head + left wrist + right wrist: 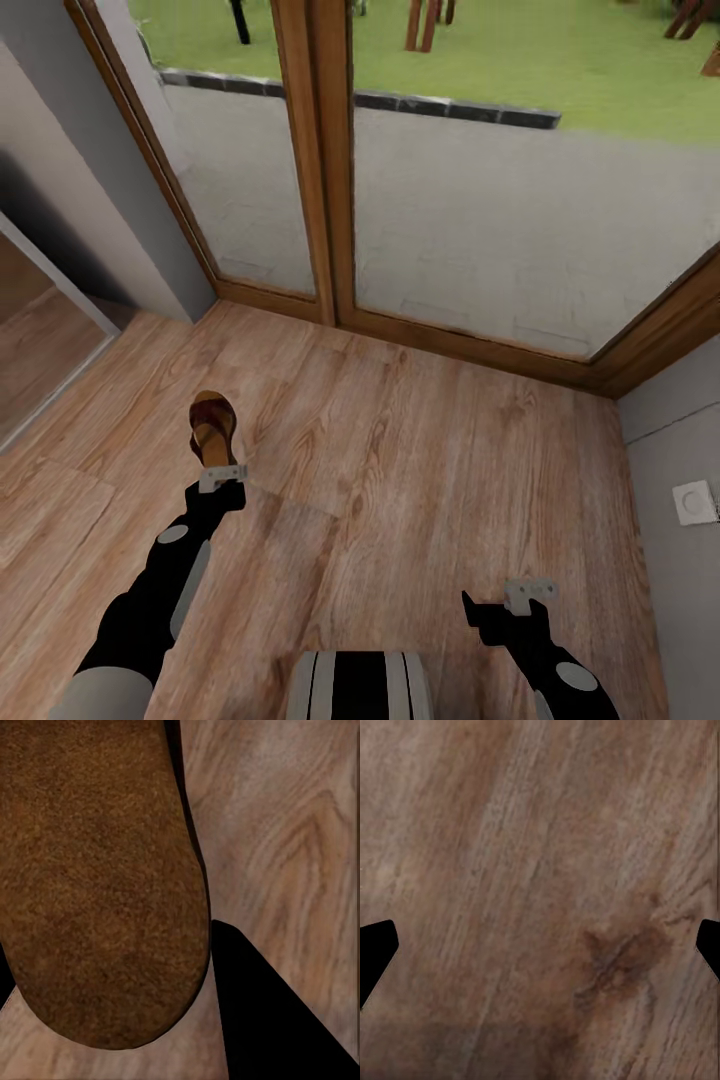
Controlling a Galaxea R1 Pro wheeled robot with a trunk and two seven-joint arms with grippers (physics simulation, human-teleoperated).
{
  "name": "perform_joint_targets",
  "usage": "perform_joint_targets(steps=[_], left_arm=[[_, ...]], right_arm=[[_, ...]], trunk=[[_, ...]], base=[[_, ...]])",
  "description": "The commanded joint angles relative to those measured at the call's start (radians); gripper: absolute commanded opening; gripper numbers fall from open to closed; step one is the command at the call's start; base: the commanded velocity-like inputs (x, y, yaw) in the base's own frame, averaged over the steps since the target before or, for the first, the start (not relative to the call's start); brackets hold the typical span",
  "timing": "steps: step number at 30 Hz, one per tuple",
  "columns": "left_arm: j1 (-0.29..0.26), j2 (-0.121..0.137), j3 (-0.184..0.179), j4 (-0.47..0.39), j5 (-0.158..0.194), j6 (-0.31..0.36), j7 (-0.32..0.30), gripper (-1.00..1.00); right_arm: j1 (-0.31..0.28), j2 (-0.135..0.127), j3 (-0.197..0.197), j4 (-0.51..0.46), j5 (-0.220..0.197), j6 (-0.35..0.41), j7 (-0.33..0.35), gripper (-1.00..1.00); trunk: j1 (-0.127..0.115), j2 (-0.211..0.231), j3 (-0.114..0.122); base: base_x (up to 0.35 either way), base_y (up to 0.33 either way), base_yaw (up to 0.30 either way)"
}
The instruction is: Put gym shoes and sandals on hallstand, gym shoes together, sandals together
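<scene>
In the head view the robot faces a corner of the corridor where a wooden-framed glass door [330, 160] looks out on grey paving and grass. The wood-plank floor [430, 470] fills the lower half of the scene.

One brown sandal [212, 425] sits at the end of the left arm, its toe pointing away from the robot toward the door. The left gripper [222, 478] meets the sandal's heel end, and the heel is partly covered by the gripper's grey bracket. From this angle it is hard to tell whether the sandal rests on the floor or is lifted just off it. In the left wrist view the sandal's rough brown footbed [97, 877] takes up most of the frame, with one black finger [262, 1012] right beside its rounded end; the other finger is hidden behind the sandal except for a dark sliver at the edge. The fingers appear to be clamped on the sandal's end, though the contact itself is not visible.

The right gripper [500, 605] hangs low over bare floor, well apart from the sandal. In the right wrist view its two black fingertips [375, 952] sit at opposite edges of the frame, spread wide, with only plank floor [540, 885] between them.

A grey wall with a small white plate [694, 502] stands at the right, cut off by the frame edge. At the left, a pale frame [60, 290] borders what looks like more wood floor.
</scene>
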Motion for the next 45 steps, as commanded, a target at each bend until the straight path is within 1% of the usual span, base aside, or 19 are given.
perform_joint_targets(steps=[1, 8, 21, 31, 45], left_arm=[[0.0, 0.0, 0.0, 0.0, -0.003, 0.006, 0.0, -1.0], [0.001, 0.005, 0.002, 0.008, -0.003, 0.007, 0.0, -1.0], [0.001, 0.003, 0.001, 0.011, -0.002, 0.008, 0.0, -1.0], [0.001, 0.003, 0.001, 0.012, -0.002, 0.008, 0.0, -1.0], [0.001, 0.001, 0.001, 0.012, -0.002, 0.01, 0.0, -1.0]], right_arm=[[0.0, 0.0, 0.001, -0.001, 0.0, 0.006, 0.0, 1.0], [0.0, 0.0, 0.003, -0.001, 0.0, 0.006, -0.001, 1.0], [0.001, 0.0, 0.001, -0.001, 0.0, 0.006, -0.003, 1.0], [0.001, 0.0, 0.002, -0.001, 0.002, 0.006, -0.003, 1.0], [0.001, 0.0, 0.003, -0.001, 0.002, 0.006, -0.002, 1.0]], trunk=[[-0.001, 0.0, 0.005], [-0.004, 0.002, 0.044], [-0.01, 0.005, 0.115], [-0.014, 0.007, 0.156], [-0.02, 0.01, 0.232]], base=[[0.0, 0.0, 0.0], [0.0, 0.0, 0.0], [0.0, 0.0, 0.0], [0.0, 0.0, 0.0], [0.0, 0.0, 0.0]])
